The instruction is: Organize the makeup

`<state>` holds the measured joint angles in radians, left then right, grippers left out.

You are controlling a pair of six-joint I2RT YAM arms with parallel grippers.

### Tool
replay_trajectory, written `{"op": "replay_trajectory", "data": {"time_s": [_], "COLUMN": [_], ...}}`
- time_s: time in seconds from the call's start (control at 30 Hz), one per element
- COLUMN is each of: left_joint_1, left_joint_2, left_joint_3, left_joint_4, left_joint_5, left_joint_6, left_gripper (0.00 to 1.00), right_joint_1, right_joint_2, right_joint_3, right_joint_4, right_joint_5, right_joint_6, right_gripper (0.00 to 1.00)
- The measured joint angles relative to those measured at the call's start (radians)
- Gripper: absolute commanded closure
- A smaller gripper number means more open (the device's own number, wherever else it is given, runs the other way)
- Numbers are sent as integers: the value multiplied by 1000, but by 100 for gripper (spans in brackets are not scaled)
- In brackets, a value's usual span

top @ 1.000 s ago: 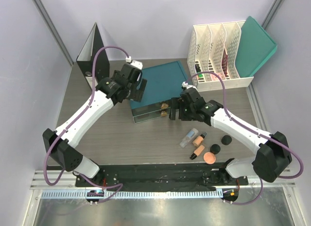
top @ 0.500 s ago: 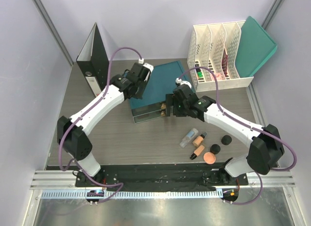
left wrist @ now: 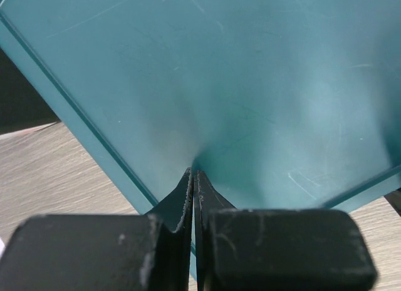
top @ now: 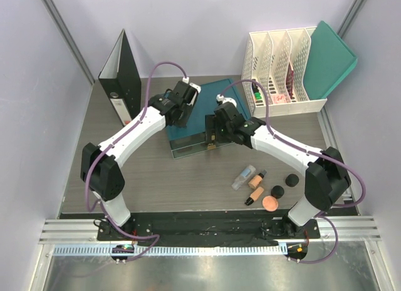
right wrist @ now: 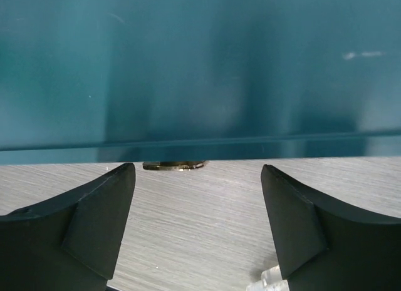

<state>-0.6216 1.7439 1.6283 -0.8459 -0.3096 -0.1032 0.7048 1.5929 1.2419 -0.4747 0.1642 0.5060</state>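
Left pincer (left wrist: 193, 186) closed, empty, over teal box (left wrist: 263, 84) (perhaps touching); right pincer (right wrist: 197, 175) spread wide, empty, facing its handle (right wrist: 175, 166).

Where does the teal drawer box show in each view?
Top external: teal drawer box at centre of the frame.
Left wrist: teal drawer box fills most of frame.
Right wrist: teal drawer box spans the upper half.
Shared landmark: grey wood-grain table.

Ahead of the left pincer (left wrist: 193, 176), the teal drawer box (left wrist: 250, 84) is smooth, glossy plastic with fine scratches. The pincer's fingers (left wrist: 276, 241) are matt and scuffed. Beneath the right pincer (right wrist: 198, 172), the table (right wrist: 200, 228) shows matt grey wood grain.
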Motion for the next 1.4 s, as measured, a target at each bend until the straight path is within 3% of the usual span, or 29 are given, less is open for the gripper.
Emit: {"op": "replay_trajectory", "data": {"time_s": [0.63,0.7,0.73,0.83,0.93,1.4], "left_joint_1": [0,0,0,0,0,0], "left_joint_2": [18,19,19,19,21,41], "left_joint_3": [21,21,21,21,21,45], "left_joint_4": [18,18,18,19,20,19], "left_joint_5": [90,93,93,94,94,107], "left_joint_6": [-48,-49,-50,-51,-51,-74], "left_gripper": [100,100,100,100,100,100], "right_joint_1": [7,9,10,14,14,14], "right_joint_2": [29,39,43,48,48,-15], "right_joint_3": [-63,-63,-62,-59,-59,-148], "right_joint_4": [149,154,154,158,159,220], "right_joint_5": [7,2,0,0,0,14], "right_joint_6": [-25,-25,-27,-22,-24,-22], "right_gripper": [43,55,66,88,99,99]}}
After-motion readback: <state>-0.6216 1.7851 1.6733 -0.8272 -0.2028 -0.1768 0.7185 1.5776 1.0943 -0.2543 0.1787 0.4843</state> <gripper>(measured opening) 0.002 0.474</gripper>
